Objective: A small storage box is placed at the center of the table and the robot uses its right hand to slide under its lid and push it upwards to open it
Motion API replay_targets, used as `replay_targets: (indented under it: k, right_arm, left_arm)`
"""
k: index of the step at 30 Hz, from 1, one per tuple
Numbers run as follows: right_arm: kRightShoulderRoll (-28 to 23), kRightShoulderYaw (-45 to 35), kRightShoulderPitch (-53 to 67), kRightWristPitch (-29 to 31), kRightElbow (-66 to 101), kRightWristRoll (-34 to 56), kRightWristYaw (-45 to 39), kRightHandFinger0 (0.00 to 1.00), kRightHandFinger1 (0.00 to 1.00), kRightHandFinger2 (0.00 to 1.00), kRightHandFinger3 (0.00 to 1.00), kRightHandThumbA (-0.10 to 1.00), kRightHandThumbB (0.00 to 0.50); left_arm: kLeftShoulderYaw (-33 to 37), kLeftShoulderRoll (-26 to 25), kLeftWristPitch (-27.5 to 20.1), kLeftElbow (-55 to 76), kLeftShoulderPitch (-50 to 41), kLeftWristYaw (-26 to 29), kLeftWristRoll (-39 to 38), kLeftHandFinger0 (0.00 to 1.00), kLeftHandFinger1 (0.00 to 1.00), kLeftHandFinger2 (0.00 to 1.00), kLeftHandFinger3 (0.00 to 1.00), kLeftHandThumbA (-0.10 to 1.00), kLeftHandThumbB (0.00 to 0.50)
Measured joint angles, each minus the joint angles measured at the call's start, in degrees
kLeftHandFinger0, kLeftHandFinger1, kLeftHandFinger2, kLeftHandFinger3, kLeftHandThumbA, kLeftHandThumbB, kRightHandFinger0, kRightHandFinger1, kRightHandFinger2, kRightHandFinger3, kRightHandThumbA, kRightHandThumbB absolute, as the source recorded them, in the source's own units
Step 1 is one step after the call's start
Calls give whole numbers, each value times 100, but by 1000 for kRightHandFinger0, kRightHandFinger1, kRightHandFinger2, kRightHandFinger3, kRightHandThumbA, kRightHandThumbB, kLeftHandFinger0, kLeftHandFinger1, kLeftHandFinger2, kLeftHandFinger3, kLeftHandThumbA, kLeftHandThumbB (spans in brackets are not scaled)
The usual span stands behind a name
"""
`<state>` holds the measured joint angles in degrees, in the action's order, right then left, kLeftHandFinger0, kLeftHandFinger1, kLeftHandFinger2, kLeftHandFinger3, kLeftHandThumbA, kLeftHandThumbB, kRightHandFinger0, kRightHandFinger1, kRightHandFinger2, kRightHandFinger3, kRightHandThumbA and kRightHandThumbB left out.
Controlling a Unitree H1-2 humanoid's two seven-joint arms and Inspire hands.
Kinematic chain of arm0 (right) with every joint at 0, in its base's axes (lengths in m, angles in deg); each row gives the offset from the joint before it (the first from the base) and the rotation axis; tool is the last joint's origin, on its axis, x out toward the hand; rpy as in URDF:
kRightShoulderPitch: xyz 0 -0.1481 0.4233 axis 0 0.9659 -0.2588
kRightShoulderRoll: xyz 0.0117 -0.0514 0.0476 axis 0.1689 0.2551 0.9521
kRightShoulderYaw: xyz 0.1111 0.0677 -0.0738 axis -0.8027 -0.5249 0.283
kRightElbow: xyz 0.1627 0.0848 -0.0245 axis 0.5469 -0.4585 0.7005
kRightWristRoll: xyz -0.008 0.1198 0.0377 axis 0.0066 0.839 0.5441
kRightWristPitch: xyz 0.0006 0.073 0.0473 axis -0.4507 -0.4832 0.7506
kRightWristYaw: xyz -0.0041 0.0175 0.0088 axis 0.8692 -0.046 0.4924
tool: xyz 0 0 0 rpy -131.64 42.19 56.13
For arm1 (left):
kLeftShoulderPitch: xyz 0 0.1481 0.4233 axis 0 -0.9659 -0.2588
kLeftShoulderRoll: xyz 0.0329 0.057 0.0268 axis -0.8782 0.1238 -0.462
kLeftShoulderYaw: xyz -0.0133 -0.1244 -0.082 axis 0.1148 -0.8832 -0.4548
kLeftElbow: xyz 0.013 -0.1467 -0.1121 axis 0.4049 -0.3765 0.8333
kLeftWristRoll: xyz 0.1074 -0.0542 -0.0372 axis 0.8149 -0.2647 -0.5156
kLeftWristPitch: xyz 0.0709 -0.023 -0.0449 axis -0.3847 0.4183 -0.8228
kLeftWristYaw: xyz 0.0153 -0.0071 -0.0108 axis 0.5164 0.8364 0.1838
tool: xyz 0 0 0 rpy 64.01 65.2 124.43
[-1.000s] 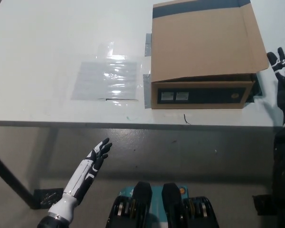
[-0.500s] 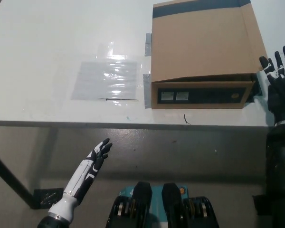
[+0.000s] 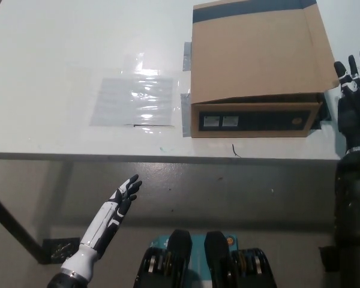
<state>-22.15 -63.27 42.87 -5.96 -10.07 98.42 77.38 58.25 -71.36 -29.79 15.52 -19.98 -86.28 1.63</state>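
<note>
A brown cardboard storage box (image 3: 255, 117) sits on the white table (image 3: 60, 54), its flat lid (image 3: 258, 51) lying over it and overhanging on the right. My black right hand (image 3: 353, 84) stands open just right of the lid's front right corner, fingers spread and pointing away from me, over the table's right part. It holds nothing; I cannot tell whether it touches the lid edge. My white left hand (image 3: 125, 193) rests open below the table's front edge at the lower left.
A clear plastic sheet (image 3: 133, 101) lies flat on the table left of the box. Grey tape patches (image 3: 186, 114) show at the box's left side. The table's front edge (image 3: 168, 156) runs across the middle of the view.
My right hand dipped down and left toward the box's right front corner, then rose back a little beside the lid's corner. The box, lid and left hand have not moved.
</note>
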Motion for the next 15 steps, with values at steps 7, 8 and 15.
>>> replay_targets:
  k: [7,8,15]
  right_arm:
    - [86,1,-18,-158,289,128,5,1000,1000,1000,1000,1000,303]
    - [106,1,-21,-173,290,150,5,1000,1000,1000,1000,1000,300]
    - [183,-5,-69,-201,221,266,1,1000,1000,1000,1000,1000,324]
  left_arm:
    - [0,0,1,1,0,-51,0,1000,1000,1000,1000,1000,500]
    - [0,0,2,1,0,-54,0,1000,1000,1000,1000,1000,500]
    - [-3,0,2,1,0,-59,-1,1000,1000,1000,1000,1000,500]
